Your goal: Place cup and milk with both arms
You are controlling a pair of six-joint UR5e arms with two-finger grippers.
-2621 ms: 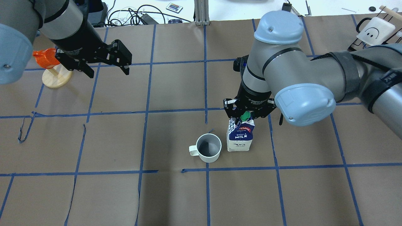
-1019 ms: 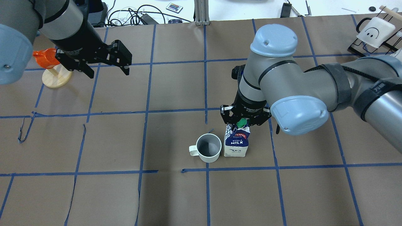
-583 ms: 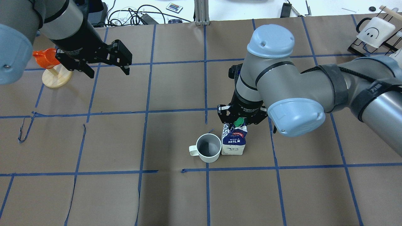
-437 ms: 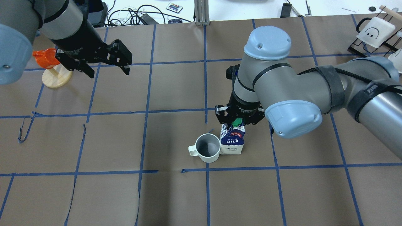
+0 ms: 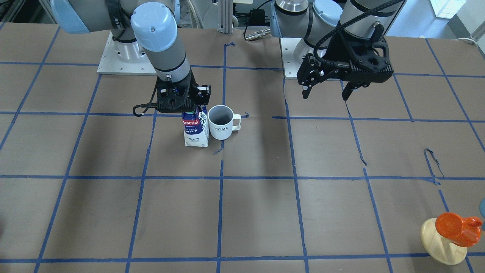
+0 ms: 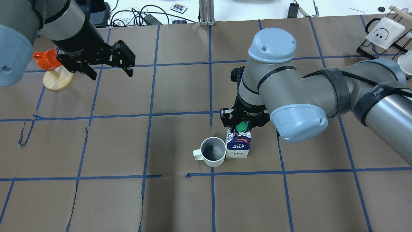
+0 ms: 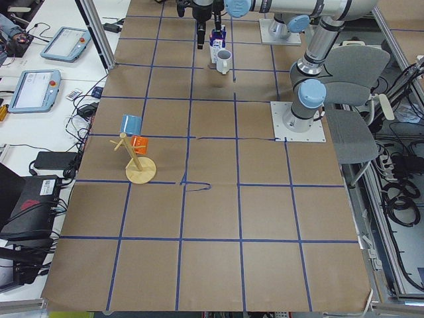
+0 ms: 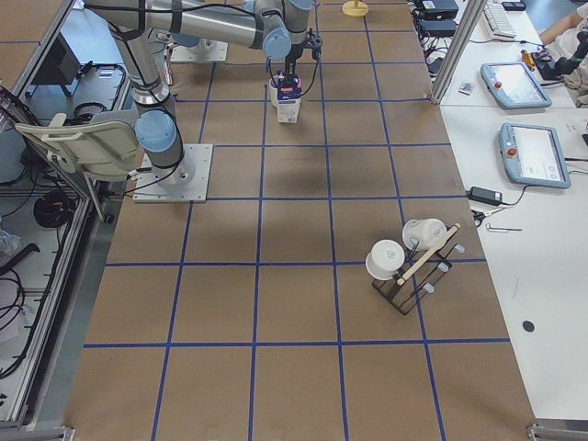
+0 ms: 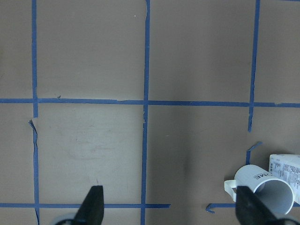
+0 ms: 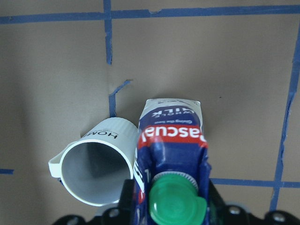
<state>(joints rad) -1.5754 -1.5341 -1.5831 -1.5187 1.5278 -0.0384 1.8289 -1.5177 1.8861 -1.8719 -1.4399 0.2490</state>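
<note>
1. While the right gripper (image 6: 242,124) opens its two black fingers around the gable top of the small dark blue and white milk carton with the green screw cap (image 6: 238,145), the step in hand looks like setting the milk down beside the cup.
2. The carton stands upright near the middle of the brown paper-covered table with its blue tape grid (image 6: 180,90). Its base appears to rest on the paper, and its side is against, or just beside, the white ceramic mug with the dark grey inside (image 6: 212,152).
3. The mug is upright, with its handle on the side away from the carton. Its "HOME" lettering shows in the front-facing view.
4. The left gripper (image 6: 111,74) hangs well apart from both things, with its jaws spread wide and nothing between them.
5. The next move probably calls for the right fingers to finish letting go and lift straight up. A sideways drag could tip the carton or push the mug.
6. The carton is slightly taller than the mug and narrow-based. It has a red "Pascual" band and "MILK" lettering, and its cardboard is likely light and easy to dent under a pinch.
</note>
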